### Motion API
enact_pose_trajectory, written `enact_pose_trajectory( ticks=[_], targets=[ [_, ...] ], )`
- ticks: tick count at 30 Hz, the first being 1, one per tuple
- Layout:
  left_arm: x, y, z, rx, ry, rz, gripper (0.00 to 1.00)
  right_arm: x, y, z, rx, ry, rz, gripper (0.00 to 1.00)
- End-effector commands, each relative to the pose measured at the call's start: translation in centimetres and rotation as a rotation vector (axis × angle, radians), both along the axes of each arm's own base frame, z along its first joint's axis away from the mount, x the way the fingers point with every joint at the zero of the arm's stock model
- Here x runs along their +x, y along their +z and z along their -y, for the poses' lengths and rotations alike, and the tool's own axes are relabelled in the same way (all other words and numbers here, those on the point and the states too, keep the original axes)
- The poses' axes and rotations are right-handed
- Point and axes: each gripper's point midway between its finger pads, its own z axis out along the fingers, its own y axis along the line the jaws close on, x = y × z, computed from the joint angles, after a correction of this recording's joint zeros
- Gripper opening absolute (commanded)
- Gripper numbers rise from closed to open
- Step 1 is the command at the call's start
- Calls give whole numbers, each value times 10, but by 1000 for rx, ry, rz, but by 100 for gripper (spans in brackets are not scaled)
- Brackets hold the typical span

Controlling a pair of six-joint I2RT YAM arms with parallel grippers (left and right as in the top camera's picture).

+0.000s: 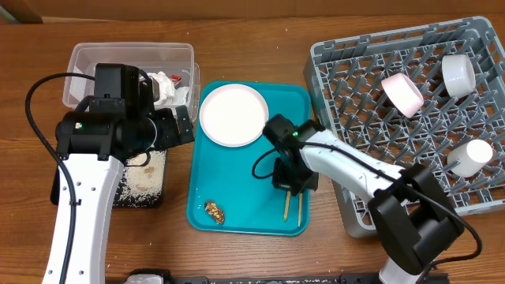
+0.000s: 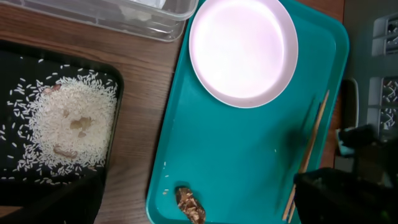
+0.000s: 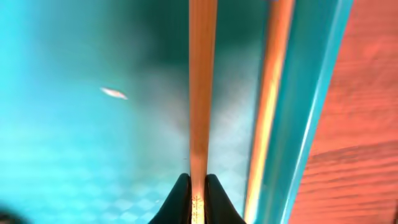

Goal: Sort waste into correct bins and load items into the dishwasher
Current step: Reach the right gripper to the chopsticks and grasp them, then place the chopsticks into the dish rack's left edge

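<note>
Picking chopsticks off the teal tray (image 1: 237, 177). The right claw (image 1: 290, 180) is down at the tray's right side, clenched on one chopstick (image 3: 202, 93). The wrist view shows both fingertips tight against its sides, with the stick running straight out between them.

The second chopstick (image 3: 273, 93) lies loose just beside it, along the tray's raised rim. That's probably too close to the wall for a clean pinch of both, so one at a time makes sense.

The left claw (image 1: 177, 126) hangs released and empty between the black tray (image 2: 115, 81) and the teal one, clear of the right arm's path.

The dish rack (image 1: 331, 49) on the right already holds a pink bowl (image 1: 402, 93), a white bowl (image 1: 458, 75) and a cup (image 1: 471, 154). The plate (image 1: 233, 114) and brown lump (image 1: 214, 211) sit on the teal tray, not yet sorted. Rice (image 2: 68, 118) is in the black tray.
</note>
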Motion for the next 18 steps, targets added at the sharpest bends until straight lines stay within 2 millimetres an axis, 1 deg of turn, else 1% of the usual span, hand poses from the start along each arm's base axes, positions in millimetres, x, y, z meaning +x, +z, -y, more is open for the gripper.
enact_pose_trajectory(
  ticks=[1,3,5,7,8,10,12,13,16,18],
  targets=[
    [4,4,-2,2,11,11,100,40,66,-9,75,142,211,4],
    [4,4,-2,2,11,10,100,52,93,-4,97,177,276,4],
    [4,4,-2,2,11,10,100,63,115,8,105,227,333,4],
    [4,4,-2,2,11,10,100,73,129,31,65,243,368,4],
    [4,4,-2,2,11,10,100,81,136,62,-3,230,377,4],
    [4,4,-2,2,11,10,100,84,135,90,-55,238,358,4],
    [4,4,-2,2,11,10,100,83,132,112,-76,249,325,4],
    [4,4,-2,2,11,10,100,82,131,132,-92,261,296,4],
    [4,4,-2,2,11,10,100,80,130,149,-102,263,273,4],
    [4,4,-2,2,11,10,100,81,128,160,-107,232,264,4]
  ],
)
